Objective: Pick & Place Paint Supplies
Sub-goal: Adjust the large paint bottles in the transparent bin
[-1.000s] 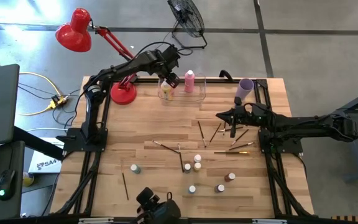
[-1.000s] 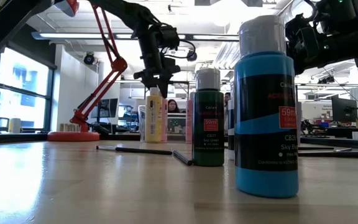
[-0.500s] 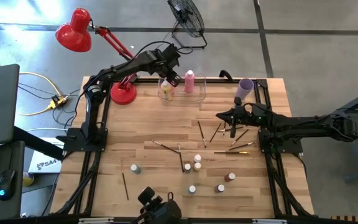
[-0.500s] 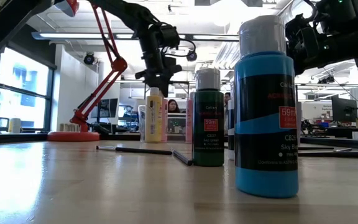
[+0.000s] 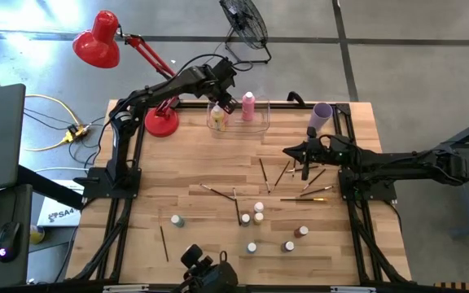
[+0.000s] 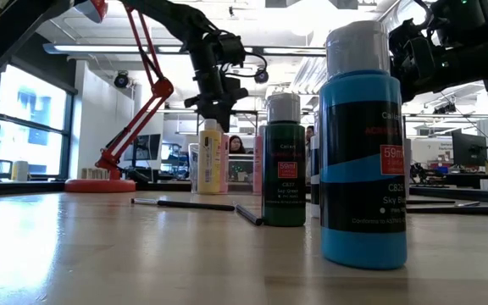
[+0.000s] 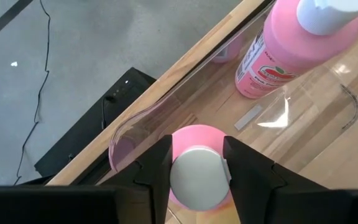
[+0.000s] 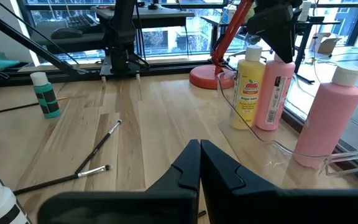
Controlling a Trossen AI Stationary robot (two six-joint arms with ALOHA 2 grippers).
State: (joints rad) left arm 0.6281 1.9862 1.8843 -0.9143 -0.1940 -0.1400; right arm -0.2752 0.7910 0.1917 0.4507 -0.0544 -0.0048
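Note:
A clear bin point(image 5: 255, 122) stands at the table's far edge. It holds a yellow bottle point(image 8: 248, 87) and two pink bottles point(image 8: 272, 99) point(image 8: 325, 118), all upright. My left gripper point(image 5: 223, 102) hangs over the bin, shut on the pink bottle next to the yellow one. Several small white-capped bottles point(image 5: 259, 208) stand on the table's near half, and thin paintbrushes point(image 5: 263, 174) lie flat among them. My right gripper point(image 5: 287, 151) hovers shut over the brushes at the right, holding nothing. My left gripper pinches the pink bottle's pale cap point(image 7: 197, 177) between its two fingers, one on each side. The fingers point(image 8: 278, 34) come from above, slanting down. The bottle stays upright inside the bin, beside the yellow bottle.
A lilac cup point(image 5: 322, 115) stands at the far right corner. A red desk lamp point(image 5: 161, 122) stands at the far left, just left of the bin. In the low view a blue bottle point(image 6: 363, 152) and a green one point(image 6: 284, 165) stand close to the camera.

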